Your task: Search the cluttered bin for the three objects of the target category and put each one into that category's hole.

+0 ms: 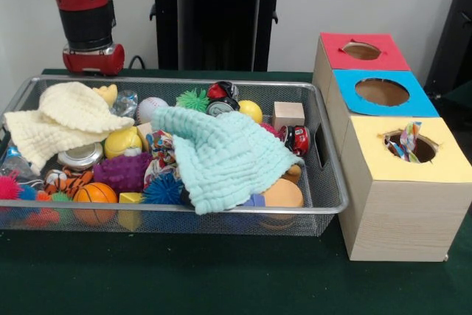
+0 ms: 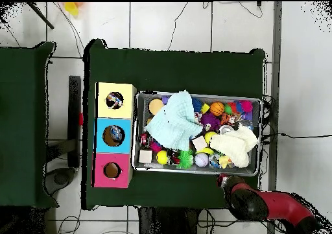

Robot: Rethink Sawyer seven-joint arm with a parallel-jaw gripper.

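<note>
The wire mesh bin is full of toys. A white wrapper with multicolour dots lies between a purple spiky ball and the mint waffle cloth. Another dotted wrapper sticks out of the hole in the yellow-topped box. A small crumpled pale-blue packet lies at the far side, beside the cream waffle cloth. My gripper hangs just behind the bin's far rim at the left, outside the bin; in the overhead view it sits by the rim.
Three wooden boxes stand right of the bin: red top, blue top, then yellow, each with a round hole. Balls, blocks, a toy car and a basketball crowd the bin. The mint cloth covers its middle.
</note>
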